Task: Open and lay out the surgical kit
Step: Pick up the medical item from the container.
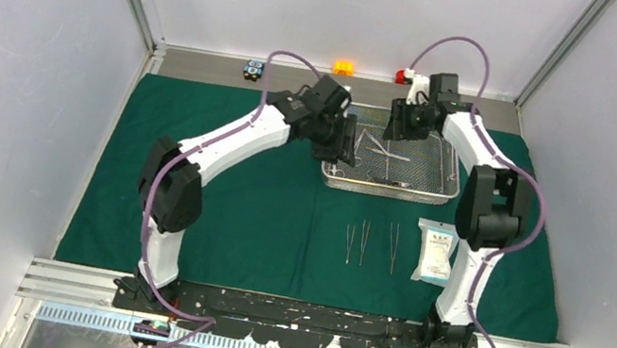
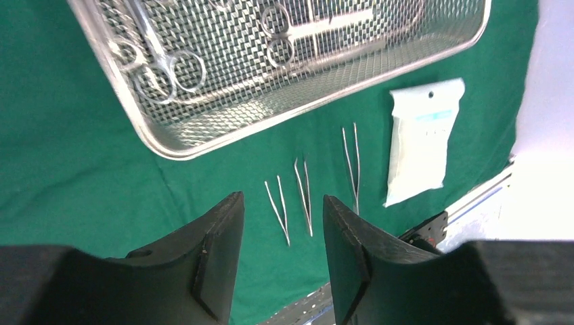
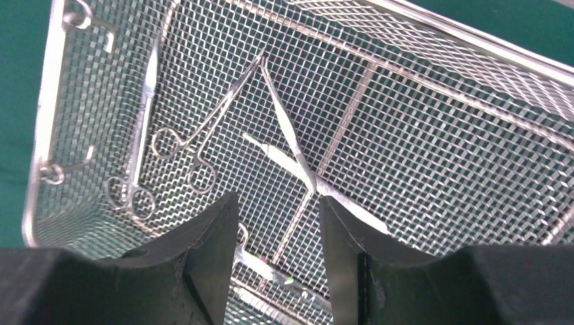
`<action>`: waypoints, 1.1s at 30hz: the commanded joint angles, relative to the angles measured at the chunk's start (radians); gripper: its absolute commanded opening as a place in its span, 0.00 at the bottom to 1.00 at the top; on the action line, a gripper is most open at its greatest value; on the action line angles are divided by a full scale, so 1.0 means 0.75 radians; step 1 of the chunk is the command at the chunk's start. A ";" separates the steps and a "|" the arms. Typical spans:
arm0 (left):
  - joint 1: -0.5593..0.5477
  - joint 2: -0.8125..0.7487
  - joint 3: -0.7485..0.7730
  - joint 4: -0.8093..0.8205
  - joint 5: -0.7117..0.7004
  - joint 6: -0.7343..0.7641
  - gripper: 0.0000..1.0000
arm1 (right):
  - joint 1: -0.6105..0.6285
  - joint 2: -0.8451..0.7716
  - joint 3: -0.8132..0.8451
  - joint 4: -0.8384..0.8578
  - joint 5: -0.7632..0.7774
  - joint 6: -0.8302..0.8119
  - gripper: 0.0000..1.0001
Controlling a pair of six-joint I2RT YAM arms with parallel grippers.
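Observation:
The dark green cloth (image 1: 235,190) lies spread flat. The silver wire-mesh tray (image 1: 431,175) stands at its back, a little right of the middle. In the right wrist view the tray (image 3: 440,135) holds ring-handled forceps (image 3: 203,132), scissors (image 3: 139,135) and other slim steel tools. Three tweezers (image 1: 364,241) lie side by side on the cloth in front of the tray, with the white-blue packet (image 1: 437,251) to their right. My left gripper (image 1: 345,147) is open and empty over the tray's left end. My right gripper (image 1: 396,132) is open and empty above the tray's inside (image 3: 276,200).
Small orange (image 1: 343,67), red (image 1: 401,76) and black-blue (image 1: 253,69) blocks sit on the ledge behind the cloth. White walls close in both sides and the back. The left wrist view shows the tweezers (image 2: 303,196) and packet (image 2: 423,145) near the front rail.

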 commanded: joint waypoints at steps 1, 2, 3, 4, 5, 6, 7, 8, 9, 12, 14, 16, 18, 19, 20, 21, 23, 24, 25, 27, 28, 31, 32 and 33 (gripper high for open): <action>0.119 -0.115 0.022 0.009 0.015 0.065 0.49 | 0.065 0.125 0.203 -0.073 0.145 -0.152 0.53; 0.143 -0.125 0.011 0.019 0.023 0.062 0.49 | 0.074 0.162 0.241 -0.093 0.155 -0.172 0.53; 0.166 -0.137 -0.001 0.023 0.031 0.058 0.49 | 0.080 0.209 0.281 -0.118 0.162 -0.196 0.53; 0.181 -0.144 -0.013 0.030 0.040 0.055 0.49 | 0.088 0.241 0.318 -0.145 0.168 -0.219 0.53; 0.198 -0.148 -0.022 0.036 0.047 0.053 0.49 | 0.091 0.267 0.352 -0.171 0.169 -0.250 0.53; 0.213 -0.152 -0.036 0.043 0.055 0.048 0.49 | 0.097 0.292 0.386 -0.197 0.160 -0.272 0.53; 0.222 -0.156 -0.047 0.049 0.067 0.044 0.49 | 0.098 0.314 0.412 -0.224 0.147 -0.288 0.53; 0.231 -0.157 -0.055 0.056 0.075 0.041 0.49 | 0.102 0.334 0.438 -0.250 0.134 -0.305 0.53; 0.237 -0.158 -0.061 0.060 0.079 0.038 0.49 | 0.104 0.351 0.460 -0.273 0.122 -0.320 0.53; 0.249 -0.154 -0.079 0.075 0.098 0.030 0.49 | 0.115 0.388 0.492 -0.306 0.130 -0.360 0.53; 0.255 -0.152 -0.090 0.088 0.113 0.023 0.49 | 0.115 0.402 0.504 -0.315 0.132 -0.374 0.52; 0.260 -0.152 -0.097 0.099 0.122 0.017 0.49 | 0.117 0.417 0.516 -0.329 0.134 -0.388 0.51; 0.260 -0.152 -0.103 0.103 0.129 0.013 0.49 | 0.119 0.422 0.519 -0.340 0.128 -0.406 0.51; 0.262 -0.152 -0.104 0.105 0.129 0.013 0.49 | 0.121 0.421 0.516 -0.345 0.121 -0.414 0.50; 0.262 -0.150 -0.106 0.109 0.131 0.011 0.49 | 0.122 0.422 0.513 -0.349 0.120 -0.422 0.50; 0.262 -0.149 -0.106 0.111 0.135 0.011 0.49 | 0.123 0.421 0.505 -0.346 0.124 -0.434 0.50; 0.262 -0.145 -0.106 0.114 0.139 0.009 0.49 | 0.129 0.422 0.495 -0.339 0.144 -0.447 0.50; 0.263 -0.143 -0.105 0.114 0.142 0.006 0.49 | 0.130 0.424 0.493 -0.334 0.152 -0.449 0.49; 0.263 -0.141 -0.105 0.115 0.146 0.005 0.49 | 0.131 0.429 0.497 -0.332 0.157 -0.450 0.49; 0.262 -0.138 -0.106 0.120 0.151 0.003 0.49 | 0.136 0.443 0.509 -0.327 0.167 -0.451 0.48; 0.263 -0.137 -0.107 0.121 0.153 0.003 0.49 | 0.138 0.450 0.518 -0.327 0.173 -0.453 0.47; 0.264 -0.137 -0.114 0.129 0.157 0.002 0.49 | 0.142 0.471 0.550 -0.328 0.180 -0.455 0.45; 0.264 -0.137 -0.116 0.132 0.158 0.001 0.49 | 0.145 0.479 0.558 -0.330 0.181 -0.457 0.44; 0.264 -0.137 -0.118 0.134 0.161 0.001 0.49 | 0.148 0.485 0.566 -0.333 0.183 -0.462 0.43</action>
